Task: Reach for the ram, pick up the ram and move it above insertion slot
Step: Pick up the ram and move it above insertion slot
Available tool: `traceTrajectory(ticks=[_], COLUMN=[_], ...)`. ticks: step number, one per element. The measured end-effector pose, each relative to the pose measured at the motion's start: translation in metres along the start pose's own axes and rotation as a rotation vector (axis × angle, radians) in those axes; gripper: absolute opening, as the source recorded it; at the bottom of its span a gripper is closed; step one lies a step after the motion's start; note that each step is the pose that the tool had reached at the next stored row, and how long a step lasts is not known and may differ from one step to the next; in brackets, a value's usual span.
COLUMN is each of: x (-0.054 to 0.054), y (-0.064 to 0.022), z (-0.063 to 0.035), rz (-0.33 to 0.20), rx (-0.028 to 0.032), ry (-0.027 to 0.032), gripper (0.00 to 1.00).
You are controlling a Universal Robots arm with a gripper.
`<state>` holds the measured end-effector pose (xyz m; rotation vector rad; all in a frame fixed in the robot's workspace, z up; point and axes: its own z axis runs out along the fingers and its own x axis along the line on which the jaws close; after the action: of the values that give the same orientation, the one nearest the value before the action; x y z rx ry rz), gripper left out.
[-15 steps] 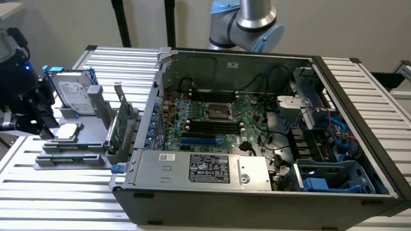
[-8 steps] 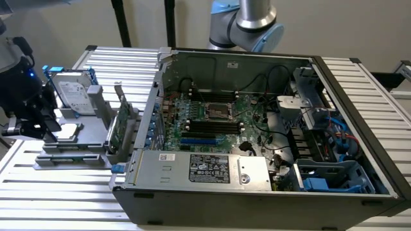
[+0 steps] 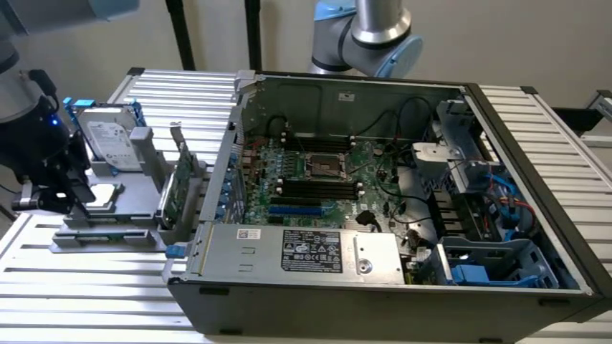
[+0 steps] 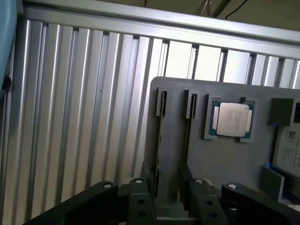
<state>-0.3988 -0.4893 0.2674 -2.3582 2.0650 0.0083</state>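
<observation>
The ram (image 4: 161, 136) stands on edge in a grooved grey fixture (image 4: 220, 159), seen as a thin dark strip, with a second strip like it (image 4: 188, 131) in the neighbouring groove. My gripper (image 4: 171, 204) hovers over the near end of these grooves, open, with its black fingers (image 4: 139, 199) on either side and nothing between them. In the exterior view the gripper (image 3: 56, 197) hangs over the fixture (image 3: 105, 233) at the exterior view's left, outside the computer case. The insertion slot (image 3: 316, 188) is one of several parallel black sockets on the motherboard, just below the silver CPU socket (image 3: 323, 166).
The fixture also carries a hard drive (image 3: 110, 140), a green expansion card (image 3: 182, 186) and a loose CPU chip (image 4: 232, 118). The open case (image 3: 535, 215) has high walls, a power supply (image 3: 306, 251) at the front, cables and drive cages at the right. Another arm (image 3: 378, 36) stands behind.
</observation>
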Motion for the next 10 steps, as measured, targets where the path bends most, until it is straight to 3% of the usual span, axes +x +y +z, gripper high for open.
traceTrajectory(ticks=[10], x=[0.0], y=[-0.0001], z=[0.0183], rz=[0.0], rx=[0.0], ry=[0.0], gripper=[0.36])
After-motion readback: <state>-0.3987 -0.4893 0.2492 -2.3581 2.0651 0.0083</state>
